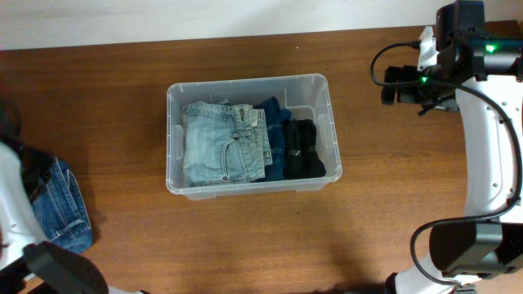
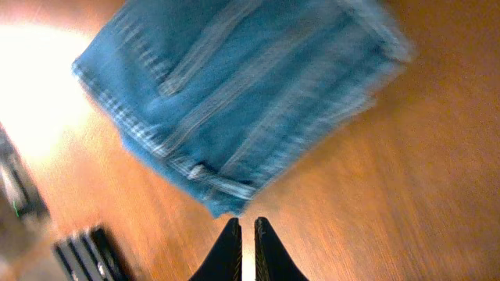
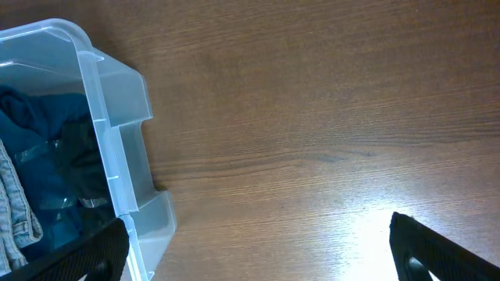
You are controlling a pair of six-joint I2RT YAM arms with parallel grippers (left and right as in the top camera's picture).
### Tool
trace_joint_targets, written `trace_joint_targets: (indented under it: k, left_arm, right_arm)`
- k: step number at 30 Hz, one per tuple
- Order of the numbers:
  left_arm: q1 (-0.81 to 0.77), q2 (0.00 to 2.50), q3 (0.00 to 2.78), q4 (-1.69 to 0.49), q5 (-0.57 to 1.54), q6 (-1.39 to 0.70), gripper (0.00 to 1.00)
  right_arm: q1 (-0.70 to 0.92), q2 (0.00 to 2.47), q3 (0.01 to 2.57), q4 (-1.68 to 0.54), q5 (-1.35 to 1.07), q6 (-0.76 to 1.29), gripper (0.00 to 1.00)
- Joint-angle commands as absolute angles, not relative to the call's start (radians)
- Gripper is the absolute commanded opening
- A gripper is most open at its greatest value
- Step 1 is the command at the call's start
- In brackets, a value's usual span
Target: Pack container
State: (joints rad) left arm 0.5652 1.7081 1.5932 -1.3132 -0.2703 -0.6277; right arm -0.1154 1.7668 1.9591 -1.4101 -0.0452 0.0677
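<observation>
The clear plastic container point(image 1: 323, 82) stands mid-table. It holds folded light denim point(image 1: 221, 143) on its left, a dark blue garment point(image 1: 276, 131) and a black garment point(image 1: 304, 151) on its right. A folded pair of blue jeans point(image 1: 67, 204) lies on the table at the far left. In the left wrist view these jeans point(image 2: 242, 94) lie just ahead of my left gripper point(image 2: 248, 228), whose jaws are shut to a thin slit with nothing between them. My right gripper point(image 3: 258, 254) is open over bare wood, right of the container's corner point(image 3: 117, 156), and shows at the back right point(image 1: 398, 84).
The wooden table point(image 1: 392, 188) runs to a pale wall at the back. The right arm's base point(image 1: 466, 245) stands at the front right. A dark ribbed object point(image 2: 87, 254) lies near the left gripper.
</observation>
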Motion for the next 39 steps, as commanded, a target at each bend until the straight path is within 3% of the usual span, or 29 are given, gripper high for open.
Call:
trace_joint_targets:
  k: [1,10,18,28,31,32,33,35,39]
  left_arm:
    - [0.652,1.686,1.517,-1.322,-0.286,-0.823,0.08]
    - [0.819,1.686,1.370,-1.242,-0.298,-0.894,0.08]
    - [0.842,1.686,1.232,-1.142,-0.305,-0.893,0.07]
    - [0.842,1.686,1.159,-1.065,-0.315,-0.893,0.18]
    - [0.842,1.686,1.159,-1.065,-0.311,-0.894,0.32]
    - [0.842,1.686,1.159,-1.065,-0.310,-0.894,0.47]
    - [0.842,1.686,1.159,-1.065,-0.311,-0.894,0.73]
    - [0.842,1.686,1.159,-1.065,-0.311,-0.894,0.99]
    - [0.842,1.686,1.159,-1.055,-0.311,-0.894,0.99]
  right_arm:
    - [-0.119,1.758,1.966,-1.410,-0.041,0.068,0.98]
    - [-0.119,1.758,1.966,-1.410,-0.041,0.068,0.99]
    - [-0.119,1.758,1.966,-1.410,-0.041,0.068,0.98]
    - [-0.119,1.758,1.966,-1.410,-0.041,0.068,0.99]
    - [-0.119,1.758,1.966,-1.410,-0.041,0.068,0.99]
    - [-0.119,1.758,1.966,-1.410,-0.041,0.068,0.99]
    - [-0.119,1.758,1.966,-1.410,-0.041,0.068,0.99]
    - [-0.119,1.758,1.966,-1.410,-0.041,0.068,0.99]
    - [-0.119,1.758,1.966,-1.410,-0.041,0.068,0.99]
